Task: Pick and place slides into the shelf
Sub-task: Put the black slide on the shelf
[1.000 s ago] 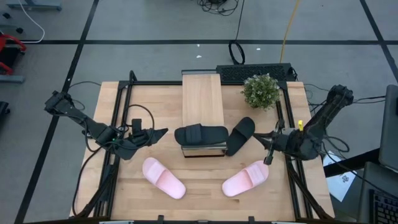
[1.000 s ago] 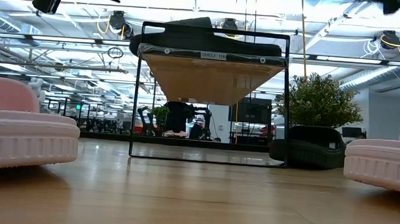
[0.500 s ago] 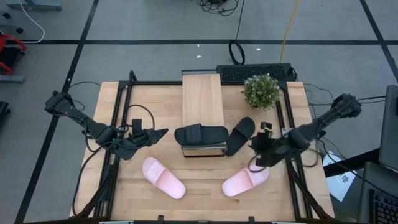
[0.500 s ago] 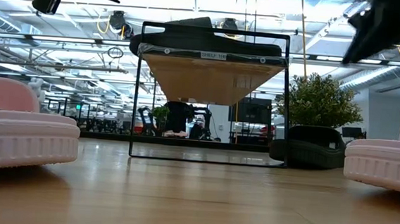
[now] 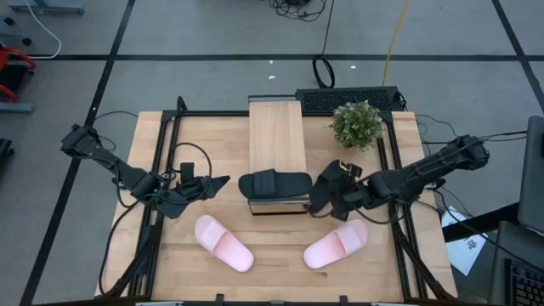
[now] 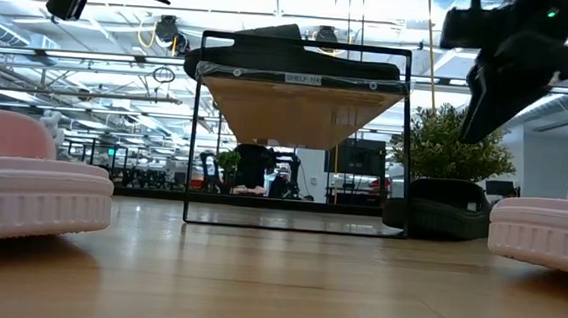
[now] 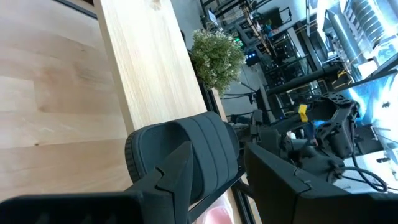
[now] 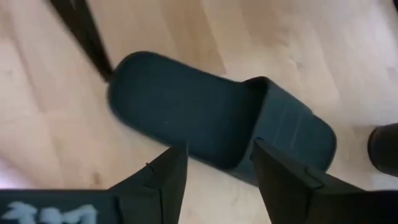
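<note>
Right hand (image 5: pixel 333 197) open over black slide (image 5: pixel 328 185), its long axis diagonal, toe away; shelf (image 5: pixel 276 144) edge just beyond, bare surface (image 5: pixel 280 242) behind.

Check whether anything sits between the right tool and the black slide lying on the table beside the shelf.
Nothing visible does. The right tool, open, hovers directly above the matte black slide sandal on the wooden table, beside the narrow wood-topped shelf. The potted plant stands farther back, clear of the approach.
</note>
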